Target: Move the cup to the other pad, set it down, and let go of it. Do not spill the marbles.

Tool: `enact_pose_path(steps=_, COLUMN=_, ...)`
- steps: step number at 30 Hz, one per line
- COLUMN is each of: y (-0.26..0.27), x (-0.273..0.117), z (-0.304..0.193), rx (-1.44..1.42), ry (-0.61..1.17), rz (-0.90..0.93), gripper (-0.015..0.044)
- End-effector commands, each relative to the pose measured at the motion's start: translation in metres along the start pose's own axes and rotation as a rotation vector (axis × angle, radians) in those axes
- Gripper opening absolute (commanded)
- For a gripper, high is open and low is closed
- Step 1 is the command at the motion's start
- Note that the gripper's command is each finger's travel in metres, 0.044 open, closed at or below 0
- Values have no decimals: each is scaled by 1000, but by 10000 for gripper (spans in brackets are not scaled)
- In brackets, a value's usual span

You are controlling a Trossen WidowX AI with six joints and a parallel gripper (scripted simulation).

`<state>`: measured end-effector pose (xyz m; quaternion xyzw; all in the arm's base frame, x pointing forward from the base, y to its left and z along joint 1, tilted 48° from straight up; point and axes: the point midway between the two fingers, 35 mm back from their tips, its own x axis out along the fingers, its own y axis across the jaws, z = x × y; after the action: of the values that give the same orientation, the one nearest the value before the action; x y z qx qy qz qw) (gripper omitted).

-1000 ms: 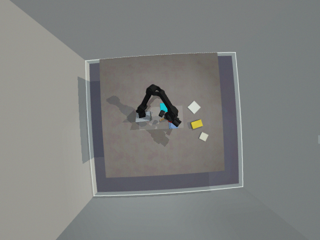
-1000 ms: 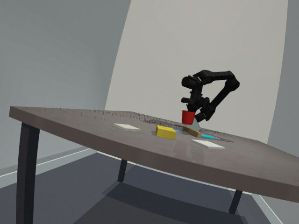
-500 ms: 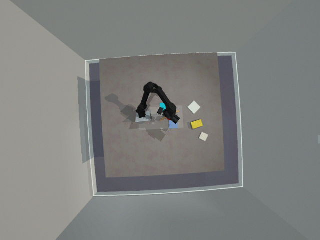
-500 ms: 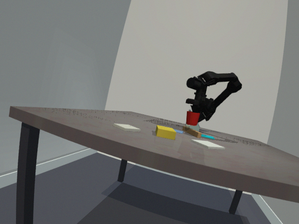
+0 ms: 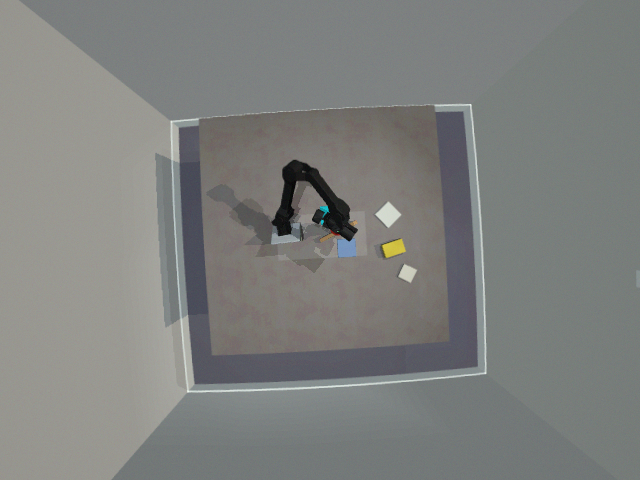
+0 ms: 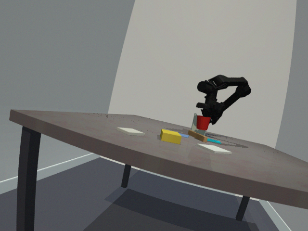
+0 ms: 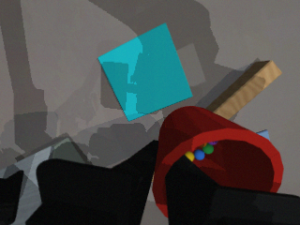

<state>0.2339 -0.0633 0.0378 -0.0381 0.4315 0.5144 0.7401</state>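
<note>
Red cup [image 7: 216, 155] in the air, pinched at its rim by the black fingers, one dark finger outside the wall and one reaching down inside. The grip is narrow, closed on the cup wall. In the wrist view the cup fills the 4 o'clock corner, tipped toward the camera so its mouth shows, and the marbles [image 7: 201, 153] sit inside against the near wall: yellow, blue, green, a hint of purple. None lie outside the cup.

From the exterior camera the cup [image 6: 203, 122] hangs upright, off the table [image 6: 99, 139], just above the wooden bar [image 6: 197, 135]. The bar lies flat, with the blue pad [image 6: 184, 135] at its 9 o'clock side and the cyan pad [image 6: 213, 141] at its 3 o'clock side. In the wrist view the cyan pad [image 7: 145, 72] sits at 11 o'clock of the cup, apart from it, crossed by shadow, and the bar [image 7: 246, 89] runs out from behind the cup toward 1 o'clock.

From the top view the arm [image 5: 315, 193] folds over the middle of the table, its end above the blue pad [image 5: 346, 249]. A yellow block [image 5: 393, 248] lies at 3 o'clock of that pad, with one white tile [image 5: 387, 213] at 12 o'clock of the block and another [image 5: 407, 272] at 5 o'clock. All three are well apart from the cup.
</note>
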Motion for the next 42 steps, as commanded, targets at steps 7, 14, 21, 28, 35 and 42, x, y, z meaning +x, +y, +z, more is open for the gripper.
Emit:
enact_pose_path(steps=7, y=16, x=-2, z=13, rx=2, ry=-5, rz=-5, gripper=0)
enact_pose_path(steps=14, y=26, x=-3, z=21, rx=3, ry=-5, rz=-4, gripper=0)
enact_pose_path(steps=21, y=36, x=-3, z=28, rx=3, ry=-5, rz=-3, gripper=0)
enact_pose_path(steps=28, y=46, x=-4, z=36, rx=3, ry=-6, rz=-3, gripper=0)
enact_pose_path(steps=35, y=56, x=-5, z=44, rx=4, ry=-6, rz=-2, gripper=0)
enact_pose_path(steps=42, y=61, x=-3, z=47, rx=4, ry=-6, rz=-2, gripper=0)
